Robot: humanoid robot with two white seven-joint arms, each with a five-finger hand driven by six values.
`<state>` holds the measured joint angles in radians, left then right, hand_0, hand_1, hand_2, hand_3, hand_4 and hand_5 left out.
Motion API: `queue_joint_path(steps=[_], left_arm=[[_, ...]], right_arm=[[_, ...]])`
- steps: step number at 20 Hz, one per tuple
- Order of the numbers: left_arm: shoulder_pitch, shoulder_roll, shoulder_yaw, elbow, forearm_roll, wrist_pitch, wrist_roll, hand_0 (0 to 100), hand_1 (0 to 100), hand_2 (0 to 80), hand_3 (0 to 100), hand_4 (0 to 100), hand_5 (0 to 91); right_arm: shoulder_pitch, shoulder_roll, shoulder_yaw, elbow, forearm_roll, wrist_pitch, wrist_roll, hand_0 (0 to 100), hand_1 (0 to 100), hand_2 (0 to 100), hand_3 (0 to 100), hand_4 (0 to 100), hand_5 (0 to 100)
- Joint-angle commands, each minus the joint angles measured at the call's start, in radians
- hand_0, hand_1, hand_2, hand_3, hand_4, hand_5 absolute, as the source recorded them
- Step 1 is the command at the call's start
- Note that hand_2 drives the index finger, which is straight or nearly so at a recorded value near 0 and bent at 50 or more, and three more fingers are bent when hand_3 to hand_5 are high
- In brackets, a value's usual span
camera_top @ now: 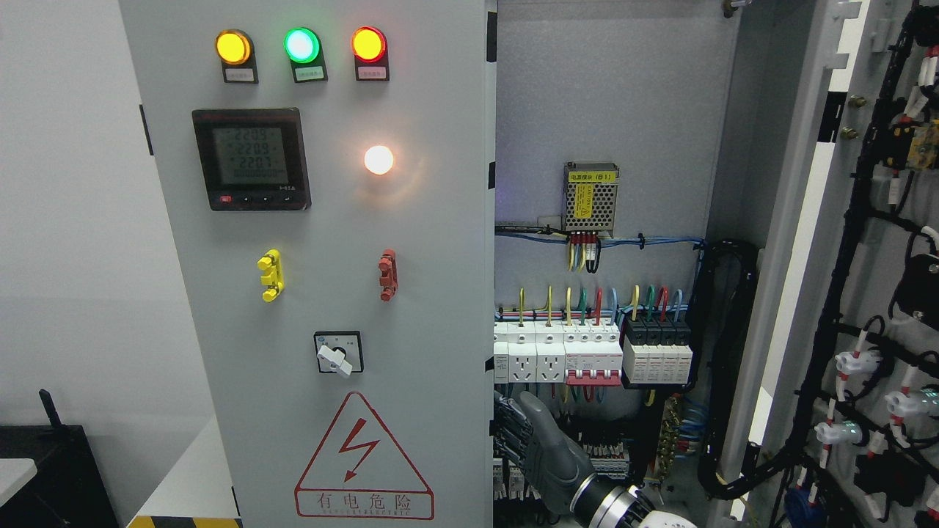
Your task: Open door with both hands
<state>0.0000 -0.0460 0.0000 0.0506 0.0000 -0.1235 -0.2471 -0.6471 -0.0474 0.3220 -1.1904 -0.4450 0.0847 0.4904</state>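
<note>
Left cabinet door [330, 293] shut, carrying three lit indicator lamps [301, 45], a digital meter [251, 159], a rotary switch [337, 353] and a red lightning warning triangle [364, 458]. At its free right edge, low down, right robot hand [539, 440], entering from the lower right, fingers [510, 429] curled against that edge. Circuit breakers [590, 352] inside the exposed bay. Right cabinet door [873, 279] swung wide open, wiring on its inner face.

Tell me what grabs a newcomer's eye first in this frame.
The lit indicator lamps: yellow lamp, green lamp and red lamp top left on the closed left door, with the red warning triangle below. Right door hangs open, exposing breakers; the right robot hand hooks the left door's edge.
</note>
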Motion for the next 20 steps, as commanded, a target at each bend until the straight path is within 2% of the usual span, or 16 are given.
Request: queue_joint_path(steps=[1, 4, 6, 7, 14, 16, 20], left_arm=[[0.009, 0.000, 0.002, 0.000, 0.023, 0.001, 0.000, 0, 0, 0.0, 0, 3, 0.0], [0.009, 0.000, 0.002, 0.000, 0.023, 0.001, 0.000, 0, 0, 0.0, 0, 3, 0.0], [0.011, 0.000, 0.002, 0.000, 0.023, -0.001, 0.000, 0, 0, 0.0, 0, 3, 0.0], [0.009, 0.000, 0.002, 0.000, 0.023, -0.001, 0.000, 0, 0, 0.0, 0, 3, 0.0], [0.011, 0.000, 0.002, 0.000, 0.023, -0.001, 0.000, 0, 0, 0.0, 0, 3, 0.0], [0.009, 0.000, 0.002, 0.000, 0.023, -0.001, 0.000, 0, 0, 0.0, 0, 3, 0.0], [0.011, 0.000, 0.002, 0.000, 0.023, 0.001, 0.000, 0, 0, 0.0, 0, 3, 0.0]], right_arm=[[-0.008, 0.000, 0.005, 0.012, 0.000, 0.001, 0.004, 11, 0, 0, 0, 0, 0], [-0.017, 0.000, 0.005, 0.029, 0.000, 0.003, 0.010, 11, 0, 0, 0, 0, 0], [-0.019, 0.000, 0.005, 0.032, 0.000, 0.003, 0.059, 11, 0, 0, 0, 0, 0], [-0.020, 0.000, 0.005, 0.032, 0.000, 0.004, 0.065, 11, 0, 0, 0, 0, 0], [-0.026, 0.000, 0.003, 0.034, -0.007, 0.023, 0.077, 11, 0, 0, 0, 0, 0], [-0.026, 0.000, 0.005, 0.037, -0.017, 0.026, 0.102, 11, 0, 0, 0, 0, 0], [-0.029, 0.000, 0.003, 0.040, -0.021, 0.026, 0.108, 11, 0, 0, 0, 0, 0]])
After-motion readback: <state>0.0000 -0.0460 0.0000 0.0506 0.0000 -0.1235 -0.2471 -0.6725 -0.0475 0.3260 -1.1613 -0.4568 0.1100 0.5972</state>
